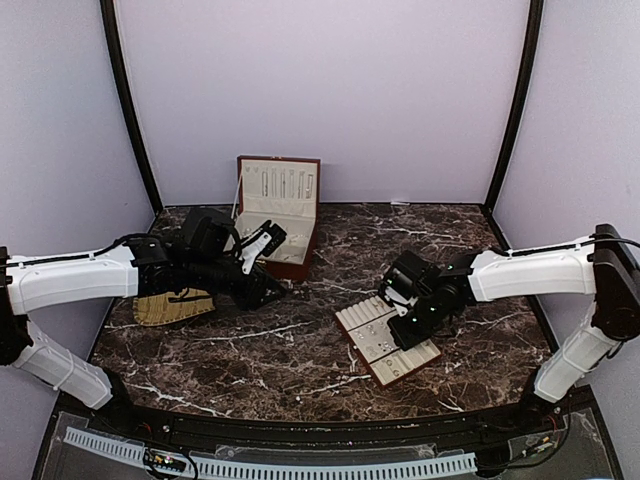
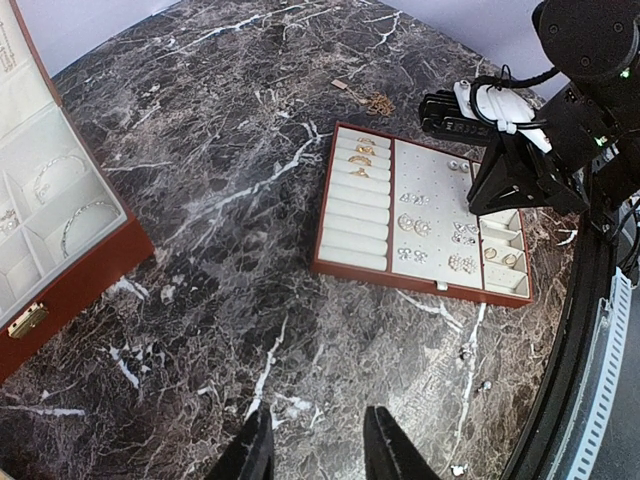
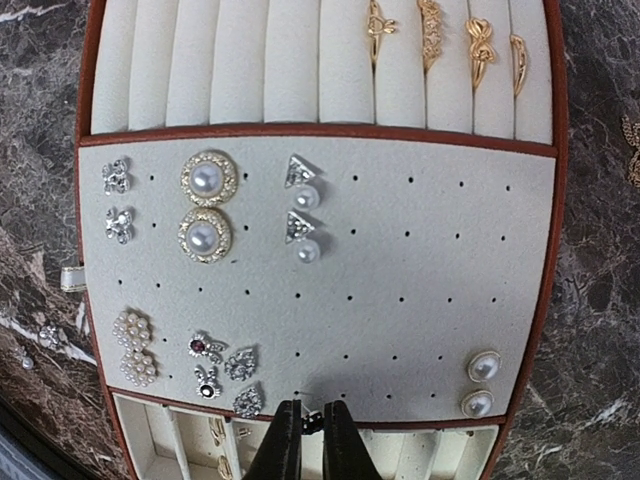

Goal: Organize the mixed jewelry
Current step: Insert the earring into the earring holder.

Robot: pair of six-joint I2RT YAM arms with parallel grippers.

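Observation:
The mixed jewelry is spread around. Pearl and crystal studs sit pinned on the cream tray's perforated pad, and gold rings rest in its slots. My right gripper hovers over the pad's near edge, shut on a tiny stud. A few loose silvery pieces lie on the marble beside the tray. Thin bangle hoops lie inside the red-brown box. The left gripper hangs open above bare marble, with nothing between its fingers.
The open red-brown box stands at the back centre, and the left gripper is just in front of it. A woven mat lies under the left arm. A gold chain lies beyond the tray.

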